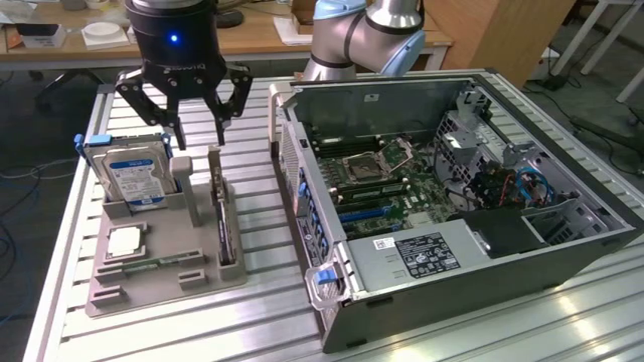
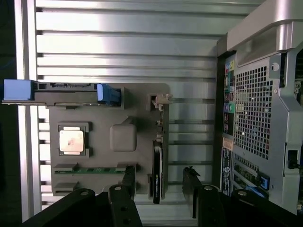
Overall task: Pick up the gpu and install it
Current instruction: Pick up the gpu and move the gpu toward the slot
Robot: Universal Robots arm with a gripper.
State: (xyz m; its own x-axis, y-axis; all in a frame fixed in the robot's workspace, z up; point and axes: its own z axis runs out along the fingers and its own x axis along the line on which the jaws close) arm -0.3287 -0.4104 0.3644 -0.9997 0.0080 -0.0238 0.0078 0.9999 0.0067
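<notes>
gpu (image 1: 223, 226) on edge in its holder, spread gripper poised above

The gpu stands on its long edge in a slot along the side of the grey holder tray (image 1: 201, 280) nearest the computer case (image 1: 453, 226), with its silver bracket (image 1: 213, 162) at the far end. The gripper (image 1: 201, 142) hangs above the card's middle, its fingers spread wide and holding nothing. In the wrist view the two fingertips (image 2: 189, 182) sit either side of the card's line without touching it.

On the same tray, the hard drive (image 1: 131, 170) stands upright just beside the gripper. The processor (image 1: 124, 241) lies flat and the memory stick (image 1: 151, 264) stands on its long edge, both nearer the front.

The risks look to come from crowding and a thin grip. A finger could clip the hard drive or the tray's upright post on the way down. A pinch near one end may let the card swing or tilt. A tilted card could then snag on the case wall or meet the motherboard slot (image 1: 367, 215) off square.
</notes>
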